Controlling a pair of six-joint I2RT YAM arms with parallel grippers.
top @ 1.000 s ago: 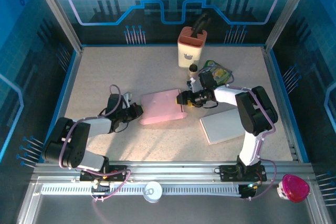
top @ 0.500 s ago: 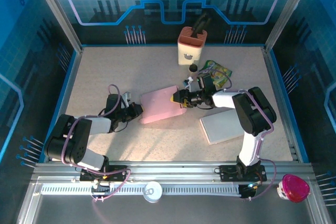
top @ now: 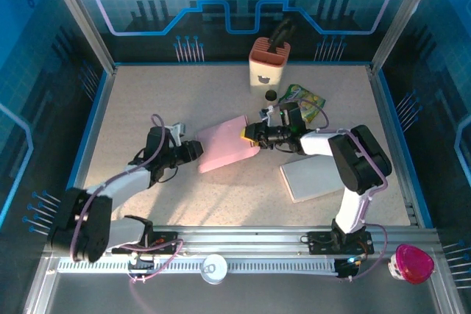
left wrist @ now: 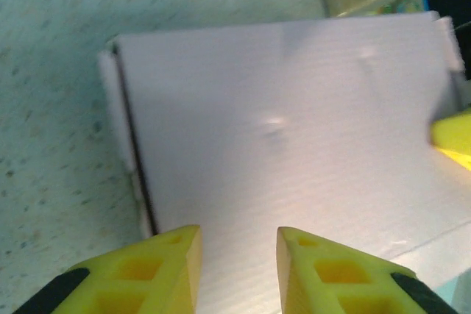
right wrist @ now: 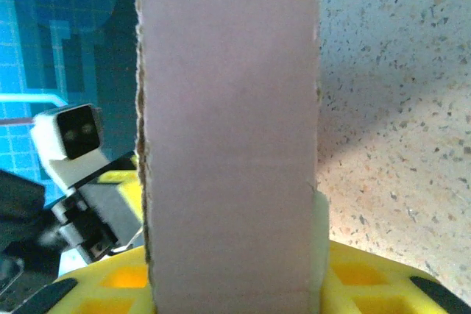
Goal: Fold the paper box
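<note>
A: What has just changed?

B: Your left gripper (top: pixel 193 150) has loosened, jaws parted at the left edge of the pink paper box (top: pixel 221 146). Your right gripper (top: pixel 252 134) is closing on its right end (right wrist: pixel 228 130). The box lies in the middle of the table (top: pixel 147 101), so the right arm likely leads the fold.

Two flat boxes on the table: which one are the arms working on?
The pink box, with the left gripper and right gripper at its ends; the white box lies untouched.
</note>
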